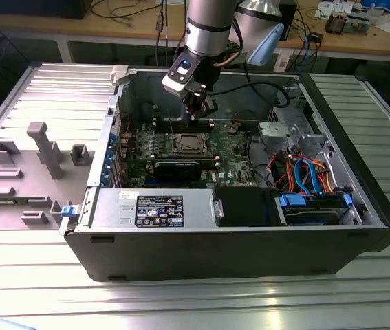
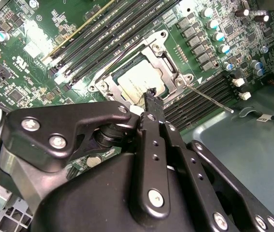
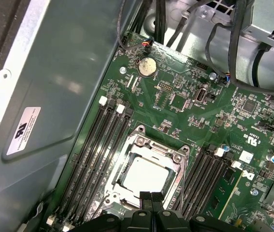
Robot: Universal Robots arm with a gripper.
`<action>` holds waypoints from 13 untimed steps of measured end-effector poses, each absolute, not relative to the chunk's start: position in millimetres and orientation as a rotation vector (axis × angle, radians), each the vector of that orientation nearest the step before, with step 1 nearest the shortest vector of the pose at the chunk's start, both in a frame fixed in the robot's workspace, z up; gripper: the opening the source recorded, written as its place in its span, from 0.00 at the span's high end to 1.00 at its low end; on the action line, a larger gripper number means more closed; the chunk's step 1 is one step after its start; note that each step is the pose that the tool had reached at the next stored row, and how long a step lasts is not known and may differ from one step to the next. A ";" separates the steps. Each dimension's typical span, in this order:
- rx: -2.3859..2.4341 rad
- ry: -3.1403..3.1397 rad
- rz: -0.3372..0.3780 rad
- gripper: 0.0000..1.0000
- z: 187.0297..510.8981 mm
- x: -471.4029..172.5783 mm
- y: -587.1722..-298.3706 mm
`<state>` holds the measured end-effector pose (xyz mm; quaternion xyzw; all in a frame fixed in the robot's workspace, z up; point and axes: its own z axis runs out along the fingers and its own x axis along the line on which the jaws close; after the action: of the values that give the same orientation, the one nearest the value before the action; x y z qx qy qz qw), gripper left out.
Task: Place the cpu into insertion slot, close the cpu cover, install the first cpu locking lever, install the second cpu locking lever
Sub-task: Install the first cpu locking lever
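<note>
The cpu (image 3: 144,175) lies flat in the insertion slot (image 1: 184,144) on the green board, its silver-grey top showing through the window of the cpu cover (image 3: 175,157). The cover frame (image 2: 163,58) lies down over the chip (image 2: 139,79). One thin wire locking lever (image 2: 211,99) sticks out sideways from the socket's corner over the memory slots. A second wire lever (image 2: 122,50) runs along the opposite side of the frame. My gripper (image 3: 150,197) hovers just above the socket's edge, fingers together and holding nothing. In the exterior view the gripper (image 1: 201,110) hangs inside the case behind the socket.
Long black memory slots (image 3: 95,154) flank the socket on both sides. The case wall (image 3: 54,87) rises close by. Cables and a drive cage (image 1: 298,137) fill the exterior view's right, a power supply (image 1: 153,206) the front. A grey fixture plate (image 1: 29,165) lies outside on the left.
</note>
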<state>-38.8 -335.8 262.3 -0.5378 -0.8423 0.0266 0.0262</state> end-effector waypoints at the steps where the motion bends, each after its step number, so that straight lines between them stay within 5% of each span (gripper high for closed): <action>1: -1.661 -2.603 0.082 0.89 262.3 -38.8 -335.8; 13: -1.649 -2.611 0.083 0.89 262.3 -38.8 -335.8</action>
<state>-38.8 -335.8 262.3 -0.5337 -0.8449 0.0268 0.0260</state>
